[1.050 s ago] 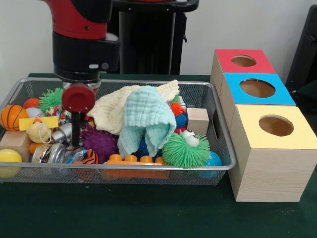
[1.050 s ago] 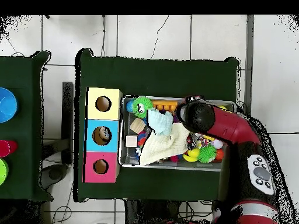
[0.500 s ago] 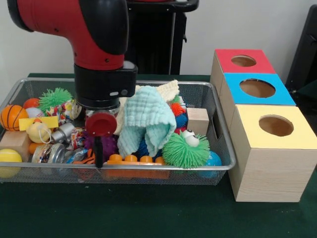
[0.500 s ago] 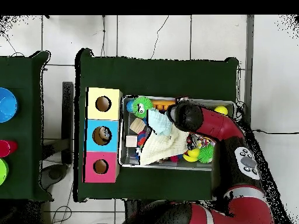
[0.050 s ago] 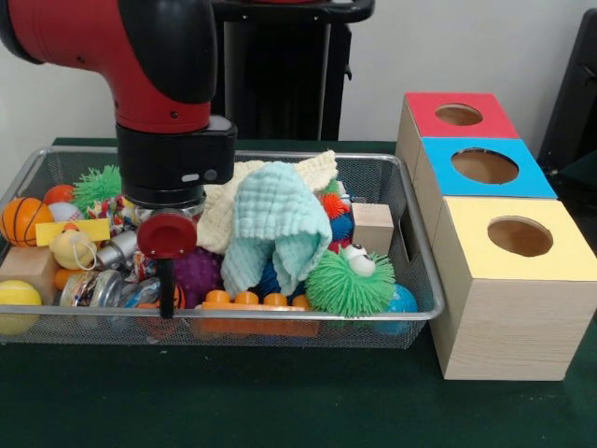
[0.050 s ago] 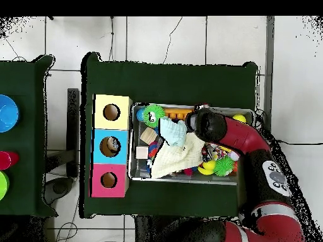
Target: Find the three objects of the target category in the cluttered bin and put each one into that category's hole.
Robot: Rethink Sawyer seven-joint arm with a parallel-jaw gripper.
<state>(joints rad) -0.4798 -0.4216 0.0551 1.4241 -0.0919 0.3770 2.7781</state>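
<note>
The wire bin (image 5: 410, 313) is packed with toys. A mint cloth (image 5: 275, 224) and a cream cloth (image 5: 215, 210) lie heaped in its middle. My gripper (image 5: 166, 297) reaches down at the bin's front, left of the middle, over a purple spiky ball (image 5: 198, 271) and a tiger-striped ball (image 5: 174, 297), just left of an orange brick (image 5: 252, 301). In the overhead view the arm's black head (image 6: 209, 125) covers the gripper. Three wooden boxes stand beside the bin, with a red hole top (image 5: 459, 114), a blue one (image 5: 485, 166) and a yellow one (image 5: 519, 237).
A green fuzzy ball with eyes (image 5: 350, 280), a wooden block (image 5: 373, 227), a basketball (image 5: 22, 220), a yellow ball (image 5: 17, 297), a rubber duck (image 5: 73, 248) and a green spiky ball (image 5: 98, 185) also fill the bin. In the overhead view, the blue box's hole (image 6: 109, 146) shows something inside.
In the front view the arm shifted a little to the right and dropped lower, then came back a little to the left, staying low among the toys.
</note>
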